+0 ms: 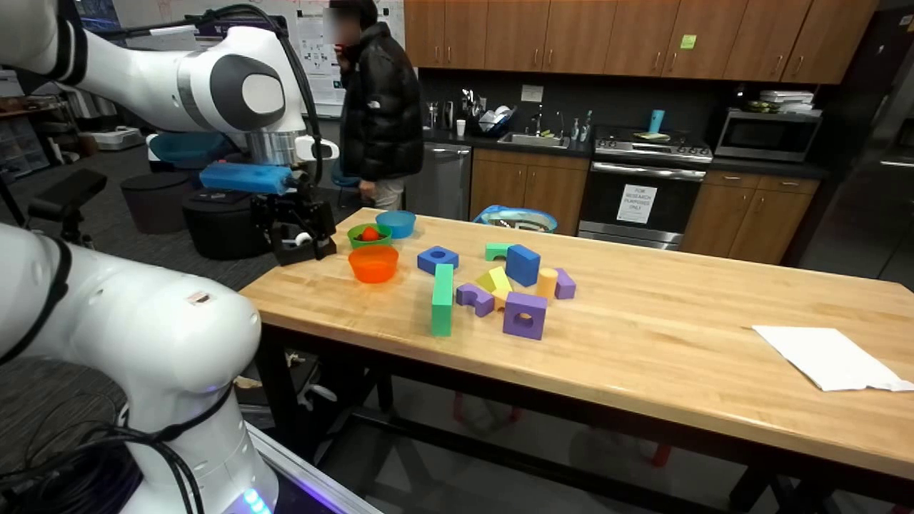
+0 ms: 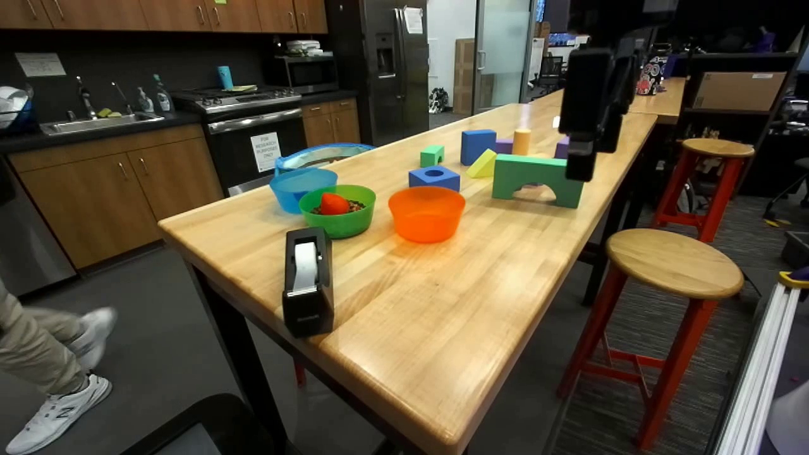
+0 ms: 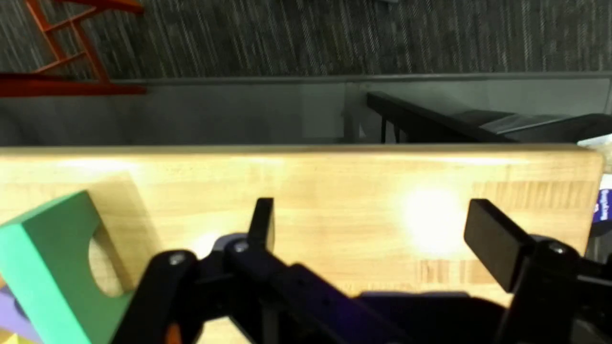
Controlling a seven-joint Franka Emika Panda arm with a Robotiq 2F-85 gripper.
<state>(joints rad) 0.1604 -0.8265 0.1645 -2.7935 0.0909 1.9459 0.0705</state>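
Orange bowl (image 2: 426, 215): stood upright near the end of the wooden table (image 2: 442, 328).
Gripper (image 3: 375, 229): hung in the air, higher than the orange bowl and off to its side, its fingers spread wide with nothing grasped.
Green arch block (image 2: 528, 170): stood on its two legs near the orange bowl, to its right in an exterior view.
Blue holed block (image 2: 430, 182): lay near the orange bowl, hole upward.
Green bowl (image 2: 342, 225): sat just beside the orange bowl, containing a red item (image 2: 334, 203) and small dark bits (image 2: 357, 206).
Blue bowl (image 2: 300, 186): stood farther from the orange bowl than the green one.
Tape dispenser (image 2: 308, 281): sat nearer the table's end than the orange bowl.
White paper (image 1: 832, 353): lay well apart from the orange bowl.
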